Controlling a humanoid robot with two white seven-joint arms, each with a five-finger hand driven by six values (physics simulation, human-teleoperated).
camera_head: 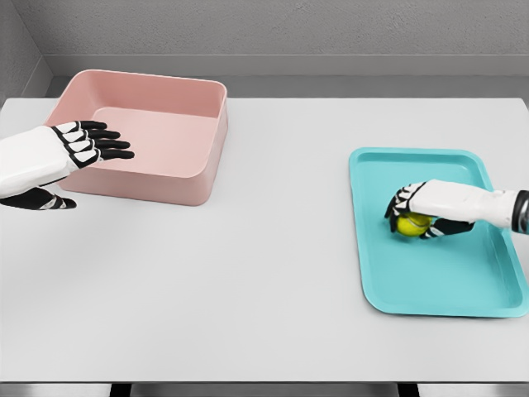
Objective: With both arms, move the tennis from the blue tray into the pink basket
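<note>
A yellow-green tennis ball (pixel 409 224) lies on the blue tray (pixel 430 285) at the right side of the table. My right hand (pixel 416 212) reaches in from the right edge and its fingers are curled over the ball, which still rests on the tray floor. The pink basket (pixel 186 178) stands at the back left with nothing inside it. My left hand (pixel 92 142) hovers by the basket's front left wall with fingers stretched flat and nothing in them.
The white table (pixel 264 273) spans the whole view, with its front edge near the bottom. A grey wall runs behind the table.
</note>
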